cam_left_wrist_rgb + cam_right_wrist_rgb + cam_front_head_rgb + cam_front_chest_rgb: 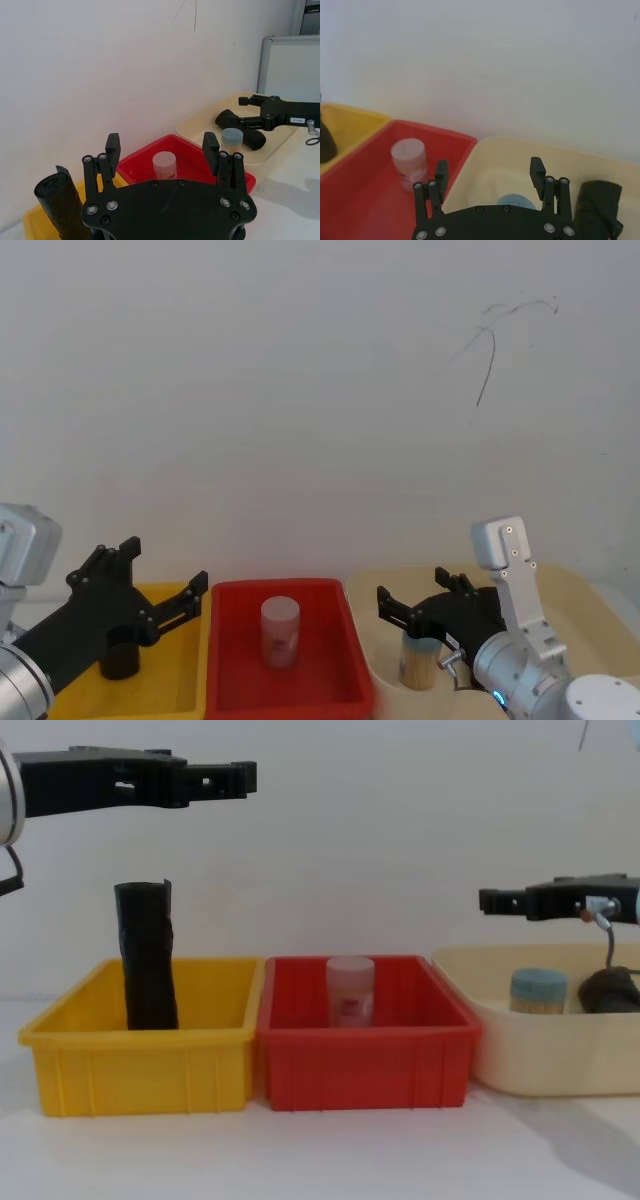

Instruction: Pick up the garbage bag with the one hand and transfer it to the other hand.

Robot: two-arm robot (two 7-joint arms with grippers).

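No step is complete: the garbage bag (147,956) stands upright and ungripped in the yellow bin (140,1065), the left gripper (215,779) hovers above it at 1 o'clock, jaws apart, and the right gripper (500,901) waits over the cream tray (540,1050), jaws apart

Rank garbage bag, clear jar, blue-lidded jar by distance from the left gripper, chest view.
From the left gripper:
1. garbage bag, upright in the yellow bin, just below it.
2. clear jar, in the red bin, middle.
3. blue-lidded jar, in the cream tray, far right.
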